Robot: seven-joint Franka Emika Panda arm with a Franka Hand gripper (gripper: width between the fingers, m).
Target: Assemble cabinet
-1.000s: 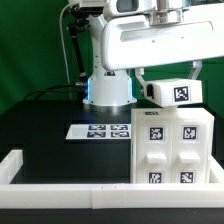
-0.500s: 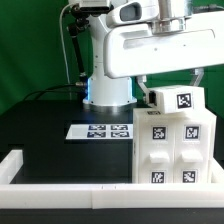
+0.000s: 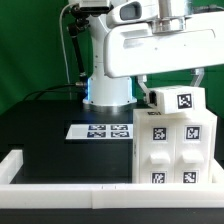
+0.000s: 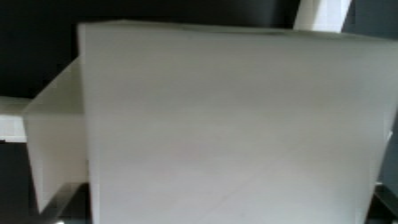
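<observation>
Surface: black table (image 3: 45,120), with a white rail (image 3: 70,186) along its front edge and a short return at the exterior view's left
Room: green curtain (image 3: 30,50) behind; the arm's white base (image 3: 108,92) stands at the back of the table with a blue glow low on it
Marker board: one marker board (image 3: 100,131), lying flat on the table just beside the cabinet, on the exterior view's left of it
Cabinet: one cabinet (image 3: 175,150), a tall white box upright on the table at the exterior view's right, near the front rail
Top block: one top block (image 3: 168,98), small and white, resting on the cabinet's upper edge
Tags counted: four black-and-white squares on the cabinet's front, one on the top block; four on the marker board
Writing: no letters or brand can be read, only tag patterns
Gripper: the gripper (image 3: 171,84) reaches down over the cabinet, a dark finger (image 3: 142,84) at each side of the top block, clamped on it
Wrist view: a blurred white panel (image 4: 214,120) fills almost everything; which part it is cannot be told
</observation>
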